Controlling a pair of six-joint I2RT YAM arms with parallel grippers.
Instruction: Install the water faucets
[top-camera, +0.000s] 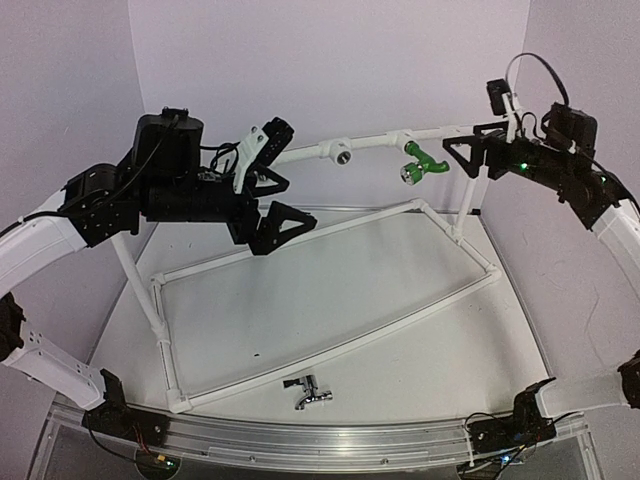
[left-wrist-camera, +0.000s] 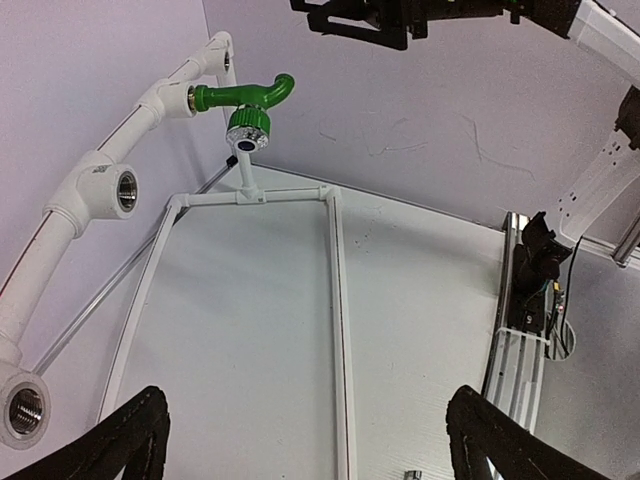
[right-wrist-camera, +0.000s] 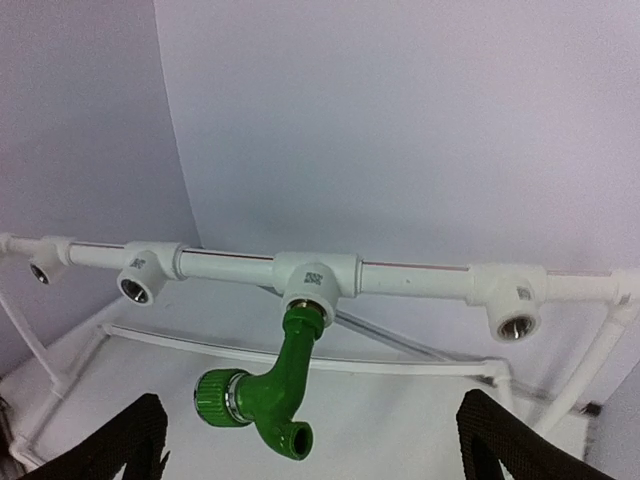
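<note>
The green plastic faucet (top-camera: 420, 160) hangs screwed into a tee socket of the raised white pipe rail (top-camera: 375, 143); it also shows in the left wrist view (left-wrist-camera: 245, 100) and in the right wrist view (right-wrist-camera: 275, 395). The chrome faucet (top-camera: 308, 392) lies loose on the table near the front edge, outside the pipe frame. My right gripper (top-camera: 462, 146) is open and empty, just right of the green faucet and apart from it; its fingers (right-wrist-camera: 120, 445) stand wide either side. My left gripper (top-camera: 282, 198) is open and empty, raised left of the rail's middle.
The rail has bare sockets (top-camera: 342, 155) (left-wrist-camera: 125, 190) (left-wrist-camera: 22, 410) (right-wrist-camera: 137, 288) (right-wrist-camera: 517, 325). A white pipe base frame (top-camera: 330, 345) lies on the table, with uprights carrying the rail. Purple walls close in behind and at both sides. A metal rail (top-camera: 330, 445) runs along the front.
</note>
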